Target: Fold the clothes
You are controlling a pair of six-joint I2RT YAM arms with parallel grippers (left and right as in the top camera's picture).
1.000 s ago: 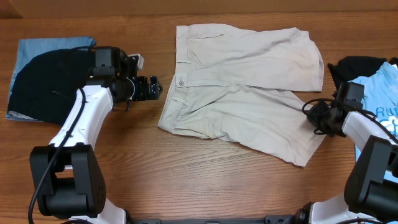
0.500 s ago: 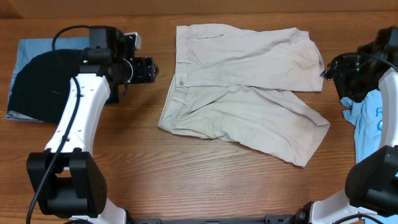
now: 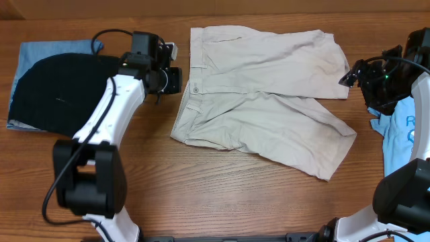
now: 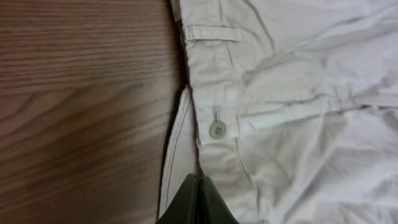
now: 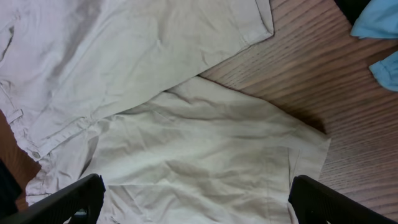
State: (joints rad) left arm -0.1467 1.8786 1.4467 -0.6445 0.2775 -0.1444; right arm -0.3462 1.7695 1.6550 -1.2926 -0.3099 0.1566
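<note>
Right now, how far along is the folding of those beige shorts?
Done: nothing; the shorts lie spread flat, unfolded. In hand: the left end effector is shut at the waistband near the button, whether on cloth I cannot tell; the right end effector hangs open near one leg's hem, empty. Left: every fold.

The only writing in view is darker blue lettering on the light blue T-shirt (image 3: 402,126), which lies at the right edge of the counter (image 3: 222,195) in the overhead view. Its first letter is perhaps an "R". The right arm (image 3: 420,94) and the picture border hide most of it, and the rest is too small to read.
</note>
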